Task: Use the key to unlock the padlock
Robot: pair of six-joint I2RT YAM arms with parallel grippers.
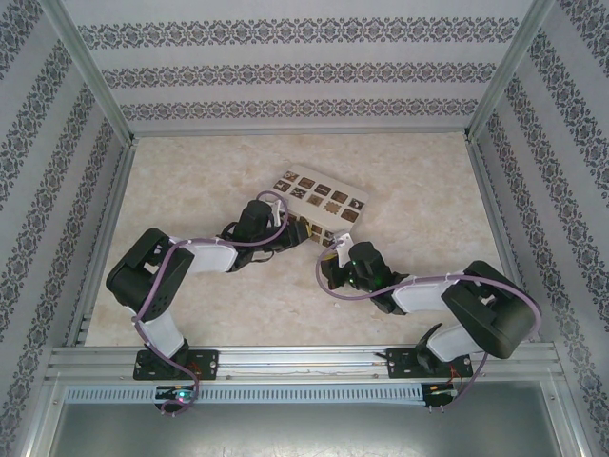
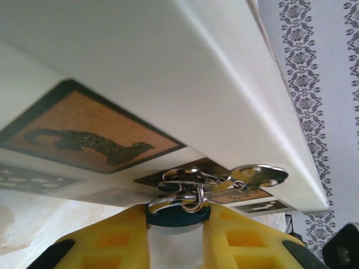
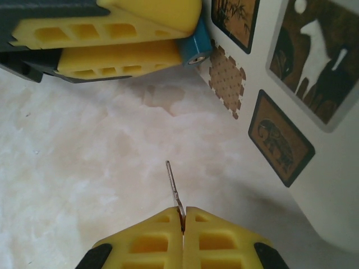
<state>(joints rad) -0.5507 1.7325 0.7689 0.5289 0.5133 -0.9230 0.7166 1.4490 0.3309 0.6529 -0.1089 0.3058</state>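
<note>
The padlock (image 2: 178, 217) has a teal-blue body between the yellow fingers (image 2: 112, 235) of my left gripper (image 2: 176, 212), which is part open. Its silvery shackle (image 2: 168, 200) points toward the cream box, with a small ring and a flat silvery key head (image 2: 259, 175) hanging from it. In the right wrist view the padlock (image 3: 196, 47) pokes out of the left gripper (image 3: 188, 33), its keyhole end facing down. My right gripper (image 3: 183, 212) is shut on the key (image 3: 173, 185), a thin dark sliver pointing up toward the padlock, still well apart from it.
The cream box (image 1: 319, 205) with dark patterned squares lies in the table's middle, right against the left gripper (image 1: 276, 224) and close to the right gripper (image 1: 338, 262). Patterned walls and metal posts ring the marbled tabletop (image 1: 190, 181).
</note>
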